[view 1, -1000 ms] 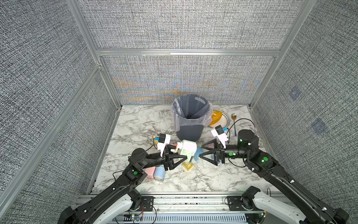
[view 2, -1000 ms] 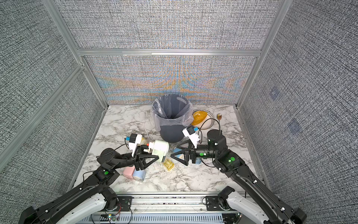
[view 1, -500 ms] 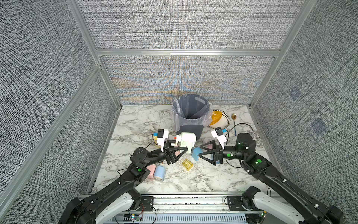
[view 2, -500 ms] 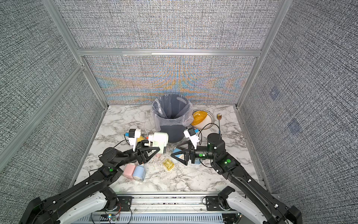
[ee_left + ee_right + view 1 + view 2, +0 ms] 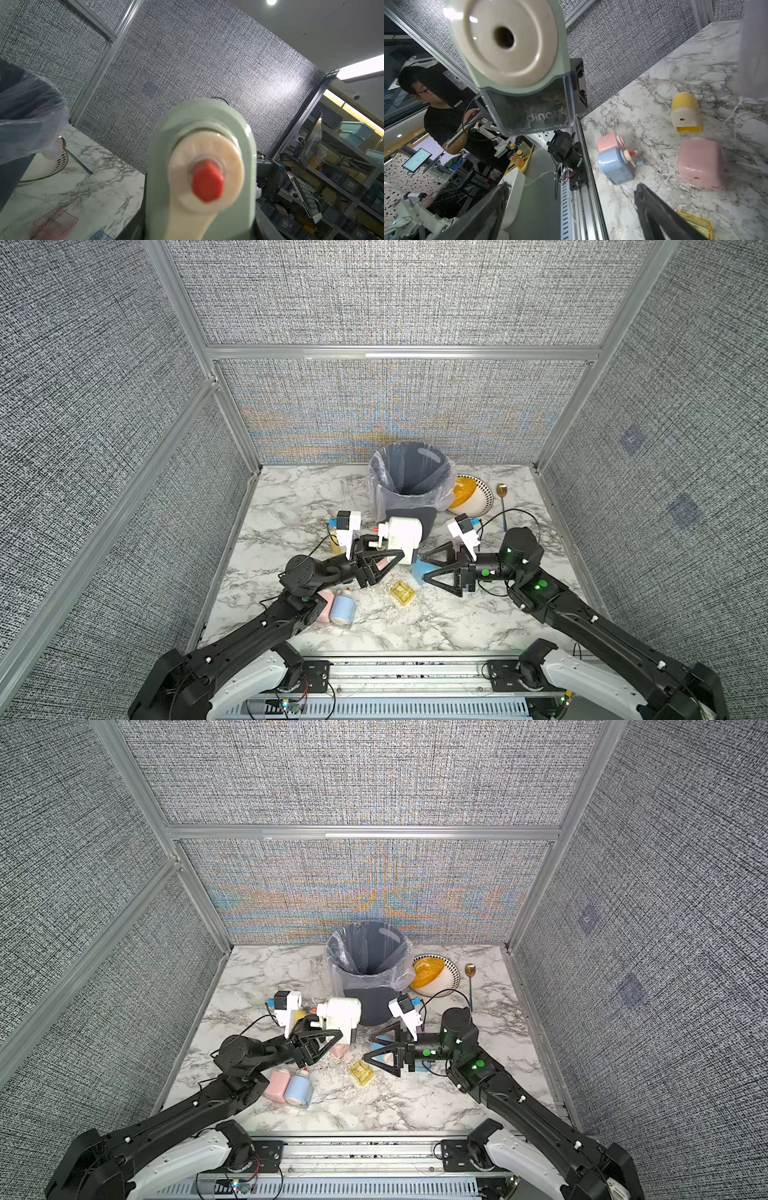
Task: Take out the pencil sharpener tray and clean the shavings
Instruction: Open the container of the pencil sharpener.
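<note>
At the left gripper (image 5: 386,559): jaws drawn in narrow on a pale green sharpener (image 5: 402,535), which hangs clear of the marble top (image 5: 291,506), just near of the bin (image 5: 409,477). Crank end faces the left wrist; pencil-hole face and tray (image 5: 533,112) face right. Probably held this way to present the tray to the other arm. Tray not yet out: seated under the sharpener body, brownish shavings (image 5: 557,99) showing through its clear wall. Left forearm low, reaching far and right.

The right gripper (image 5: 422,569): spread wide, empty, just right of the sharpener, no contact. Arm stretched left, fingers aimed at the tray side but seemingly below it. More shavings lie around a yellow tray (image 5: 402,593).
</note>
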{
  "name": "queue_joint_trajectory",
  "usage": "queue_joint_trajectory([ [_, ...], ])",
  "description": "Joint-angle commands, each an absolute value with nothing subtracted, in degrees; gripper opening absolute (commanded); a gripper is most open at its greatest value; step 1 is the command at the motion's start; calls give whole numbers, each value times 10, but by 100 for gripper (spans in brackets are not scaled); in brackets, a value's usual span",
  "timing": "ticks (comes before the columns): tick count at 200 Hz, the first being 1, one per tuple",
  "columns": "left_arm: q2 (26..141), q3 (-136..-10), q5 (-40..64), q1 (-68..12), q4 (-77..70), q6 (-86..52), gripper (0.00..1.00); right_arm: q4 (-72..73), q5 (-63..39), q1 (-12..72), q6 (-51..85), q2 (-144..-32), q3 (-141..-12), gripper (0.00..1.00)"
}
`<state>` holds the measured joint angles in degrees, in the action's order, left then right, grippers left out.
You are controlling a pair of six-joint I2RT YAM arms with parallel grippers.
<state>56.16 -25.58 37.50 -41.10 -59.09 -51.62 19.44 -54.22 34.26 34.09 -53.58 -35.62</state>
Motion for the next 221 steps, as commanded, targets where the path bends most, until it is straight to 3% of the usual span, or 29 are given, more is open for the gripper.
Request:
queue_joint_trajectory([
  [1,574,-258,376,-410,-660,-538,0,253,-547,352,368,-545,-366,98],
  [146,585,-238,397,-410,-711,-572,0,169,-492,394,297,-576,-493,86],
  [221,577,-236,398,-410,-703,-566,0,221,-550,395,331,-609,-485,75],
])
